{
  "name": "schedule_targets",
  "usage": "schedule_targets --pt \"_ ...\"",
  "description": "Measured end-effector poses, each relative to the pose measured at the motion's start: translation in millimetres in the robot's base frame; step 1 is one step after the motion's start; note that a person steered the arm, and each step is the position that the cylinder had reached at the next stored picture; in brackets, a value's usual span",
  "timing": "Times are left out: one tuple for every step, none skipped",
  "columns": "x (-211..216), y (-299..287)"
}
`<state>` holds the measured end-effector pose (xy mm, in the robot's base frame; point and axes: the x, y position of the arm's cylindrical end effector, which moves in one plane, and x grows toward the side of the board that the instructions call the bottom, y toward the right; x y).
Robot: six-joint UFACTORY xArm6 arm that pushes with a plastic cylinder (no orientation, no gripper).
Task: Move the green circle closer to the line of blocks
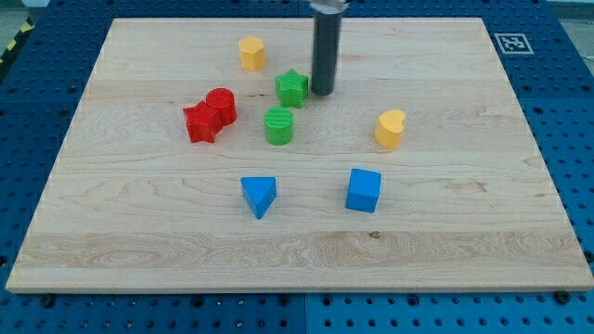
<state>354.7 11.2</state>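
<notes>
The green circle [278,126] stands near the board's middle. A green star [291,88] sits just above it. My tip [322,92] rests on the board right beside the green star's right side, up and to the right of the green circle. A red circle [221,104] and a red star [200,123] touch each other to the circle's left. A yellow hexagon-like block [251,53] stands further up.
A yellow heart [391,129] stands to the right. A blue triangle [259,195] and a blue cube [364,190] sit lower down. The wooden board [139,241] lies on a blue perforated table, with a marker tag [510,43] at top right.
</notes>
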Motion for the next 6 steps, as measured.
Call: schedule_targets --pt "6.6 -37.1" --pt "18.1 -56.9" --pt "21.5 -47.9" --pt "25.6 -16.1" --pt "49.7 5.4" --pt "70.3 7.5"
